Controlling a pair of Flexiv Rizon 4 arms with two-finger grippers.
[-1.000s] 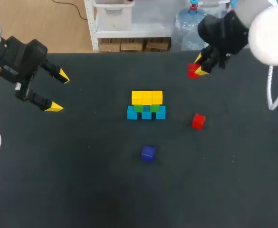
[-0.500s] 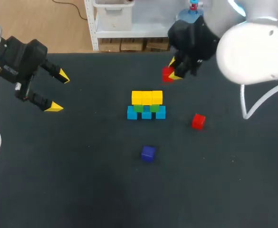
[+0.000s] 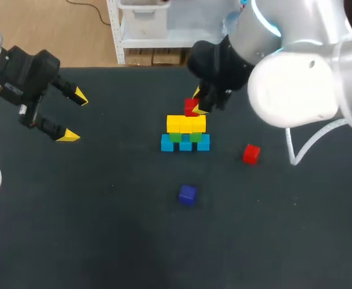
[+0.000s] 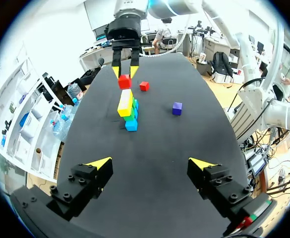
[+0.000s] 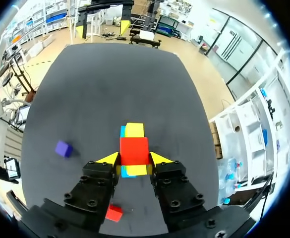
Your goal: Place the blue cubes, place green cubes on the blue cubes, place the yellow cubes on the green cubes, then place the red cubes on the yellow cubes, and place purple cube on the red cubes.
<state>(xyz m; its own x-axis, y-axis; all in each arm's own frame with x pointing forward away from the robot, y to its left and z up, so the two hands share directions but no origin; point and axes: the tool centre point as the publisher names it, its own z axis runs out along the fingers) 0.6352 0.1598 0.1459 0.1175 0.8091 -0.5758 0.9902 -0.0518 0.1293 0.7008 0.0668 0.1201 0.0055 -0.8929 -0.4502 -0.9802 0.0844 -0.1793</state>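
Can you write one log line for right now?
right pincer: shut on red cube above yellow cubes | left pincer: open | loose: second red cube, purple cube

Black table (image 3: 103, 229) — bearing blue cubes (image 3: 185, 143); red cube (image 3: 251, 154); purple cube (image 3: 188, 194).

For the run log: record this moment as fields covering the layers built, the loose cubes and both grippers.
layers: blue cubes at the bottom, green cubes on them, yellow cubes on top
right gripper: shut on held red cube, over the yellow cubes
left gripper: open, empty, clear of all cubes
unplaced: loose red cube, purple cube
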